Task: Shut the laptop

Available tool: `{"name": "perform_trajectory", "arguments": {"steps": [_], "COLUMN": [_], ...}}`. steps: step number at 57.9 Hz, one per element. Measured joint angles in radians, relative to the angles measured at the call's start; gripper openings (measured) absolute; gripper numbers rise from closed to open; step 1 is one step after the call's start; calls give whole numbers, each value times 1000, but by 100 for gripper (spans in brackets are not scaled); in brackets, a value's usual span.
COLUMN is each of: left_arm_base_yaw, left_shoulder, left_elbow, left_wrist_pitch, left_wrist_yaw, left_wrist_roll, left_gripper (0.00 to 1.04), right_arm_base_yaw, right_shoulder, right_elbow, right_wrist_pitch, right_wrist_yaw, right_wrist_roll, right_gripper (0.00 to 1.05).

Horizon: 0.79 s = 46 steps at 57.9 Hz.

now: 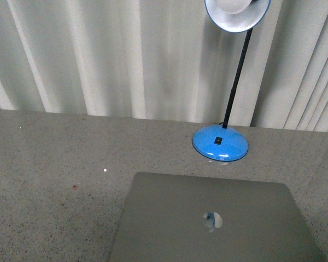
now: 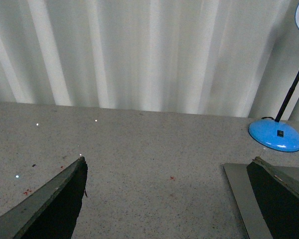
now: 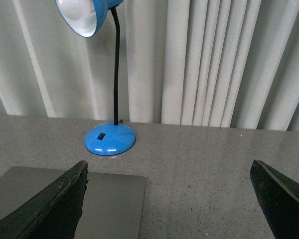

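Note:
The laptop (image 1: 213, 224) lies near the front of the speckled table, its silver-grey lid down flat and the shiny apple logo (image 1: 212, 220) facing up. No arm shows in the front view. In the left wrist view my left gripper (image 2: 169, 167) is open over bare tabletop, and a strip of the laptop (image 2: 241, 194) shows beside one dark finger (image 2: 276, 199). In the right wrist view my right gripper (image 3: 169, 169) is open too, with a corner of the laptop (image 3: 114, 199) next to one finger (image 3: 60, 204). Nothing is between either pair of fingers.
A blue desk lamp stands behind the laptop, with its round base (image 1: 220, 143) on the table and its shade (image 1: 238, 12) high up on a black neck. White pleated curtains (image 1: 126, 54) close off the back edge of the table (image 1: 49, 174).

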Motion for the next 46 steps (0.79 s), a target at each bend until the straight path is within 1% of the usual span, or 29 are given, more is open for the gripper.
{"name": "perform_trajectory", "arguments": {"steps": [46], "left_arm_base_yaw": [0], "left_shoulder": [0], "left_elbow": [0], "left_wrist_pitch": [0], "left_wrist_yaw": [0], "left_wrist_roll": [0], "left_gripper": [98], "right_arm_base_yaw": [0], "right_shoulder": [0], "right_elbow": [0], "right_wrist_pitch": [0], "right_wrist_yaw": [0], "right_wrist_roll": [0], "right_gripper": [97]}}
